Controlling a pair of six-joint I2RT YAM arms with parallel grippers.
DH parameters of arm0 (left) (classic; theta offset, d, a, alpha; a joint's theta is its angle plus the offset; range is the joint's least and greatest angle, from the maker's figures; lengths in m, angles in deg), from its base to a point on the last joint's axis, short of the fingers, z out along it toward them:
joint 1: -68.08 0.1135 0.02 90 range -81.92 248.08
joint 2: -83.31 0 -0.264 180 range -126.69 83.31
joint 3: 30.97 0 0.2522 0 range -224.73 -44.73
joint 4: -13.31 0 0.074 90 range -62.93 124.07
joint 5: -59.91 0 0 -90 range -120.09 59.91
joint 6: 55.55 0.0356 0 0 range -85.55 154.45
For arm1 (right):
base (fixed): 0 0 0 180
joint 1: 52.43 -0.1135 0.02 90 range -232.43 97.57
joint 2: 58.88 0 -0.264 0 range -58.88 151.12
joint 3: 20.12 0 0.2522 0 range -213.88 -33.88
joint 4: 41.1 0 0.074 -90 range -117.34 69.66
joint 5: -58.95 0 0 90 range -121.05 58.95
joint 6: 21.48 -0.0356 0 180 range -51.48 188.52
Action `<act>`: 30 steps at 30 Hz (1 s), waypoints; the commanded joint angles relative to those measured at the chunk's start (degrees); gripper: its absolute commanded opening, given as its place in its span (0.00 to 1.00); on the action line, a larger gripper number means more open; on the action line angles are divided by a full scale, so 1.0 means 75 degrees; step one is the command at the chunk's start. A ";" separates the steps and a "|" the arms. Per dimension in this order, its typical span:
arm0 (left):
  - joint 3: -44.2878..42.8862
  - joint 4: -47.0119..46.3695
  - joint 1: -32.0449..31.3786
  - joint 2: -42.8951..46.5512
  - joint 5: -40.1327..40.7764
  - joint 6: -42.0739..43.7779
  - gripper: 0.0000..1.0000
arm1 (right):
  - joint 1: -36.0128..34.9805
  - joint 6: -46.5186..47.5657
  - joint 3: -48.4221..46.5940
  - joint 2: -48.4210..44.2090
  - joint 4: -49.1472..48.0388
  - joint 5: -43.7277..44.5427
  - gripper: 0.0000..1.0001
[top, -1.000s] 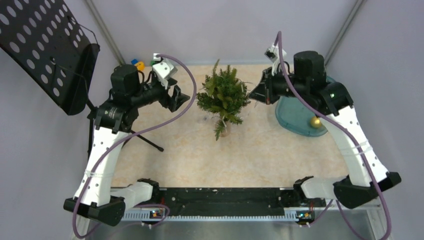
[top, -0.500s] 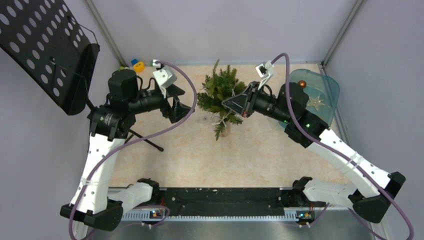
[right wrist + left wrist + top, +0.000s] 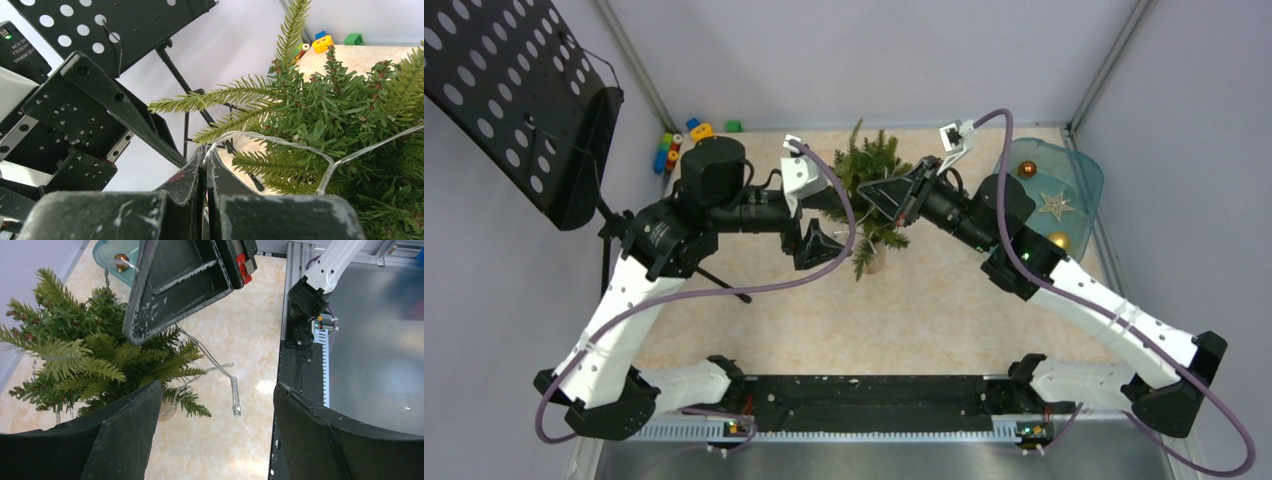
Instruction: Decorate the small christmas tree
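Part done: string (image 3: pixel 280 142) on the tree (image 3: pixel 871 190), nothing else hung
The string is pinched in the clenched right gripper (image 3: pixel 206 155) at the tree, which is flanked by the gaping left gripper (image 3: pixel 822 222); star (image 3: pixel 1055 205) and balls (image 3: pixel 1058 240) are left in the tray (image 3: pixel 1096 175) behind the right wrist

The right fingers (image 3: pixel 175 285) are matt black plastic, scuffed white. At their tips is a glossy clear plastic cord (image 3: pixel 272 140). Beside them, the tree (image 3: pixel 85 355) has matt, bristly needles. Below them, the table (image 3: pixel 240 315) is smooth and marbled.
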 commanded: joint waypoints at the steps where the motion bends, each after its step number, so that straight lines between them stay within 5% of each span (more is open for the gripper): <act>1: -0.0105 0.0036 -0.0057 0.0195 -0.0030 0.0285 0.87 | -0.0093 0.0032 0.0017 -0.0023 -0.0368 0.0310 0.00; 5: -0.0069 -0.0163 -0.0103 -0.0018 0.0029 -0.0016 0.75 | -0.0089 0.0013 0.0086 -0.0038 -0.0472 0.0296 0.00; 8: -0.0215 -0.0173 -0.0130 -0.0285 -0.0241 -0.0222 0.56 | -0.0087 0.0058 0.0124 -0.0039 -0.0509 0.0293 0.00; 14: -0.0223 -0.0320 -0.0169 -0.0336 -0.0273 -0.0403 0.48 | -0.0086 0.0202 0.0217 -0.0134 -0.0551 0.0432 0.00; 19: -0.0195 -0.0371 -0.0168 -0.0297 0.0051 -0.0437 0.04 | -0.0093 0.0212 0.0221 -0.0062 -0.0569 0.0311 0.00; 23: -0.0046 -0.0259 -0.0162 -0.0110 0.0798 -0.0227 0.00 | -0.0092 0.0373 0.0082 -0.0117 -0.0260 0.0265 0.00; 27: 0.0378 -0.0043 -0.0105 0.0346 0.2406 0.0362 0.00 | -0.0086 0.0964 -0.0266 -0.0496 0.0601 0.0405 0.42; 30: 0.0773 0.0054 -0.0040 0.0692 0.2813 0.0737 0.00 | -0.0088 0.1378 -0.0453 -0.0891 0.1475 0.0730 0.60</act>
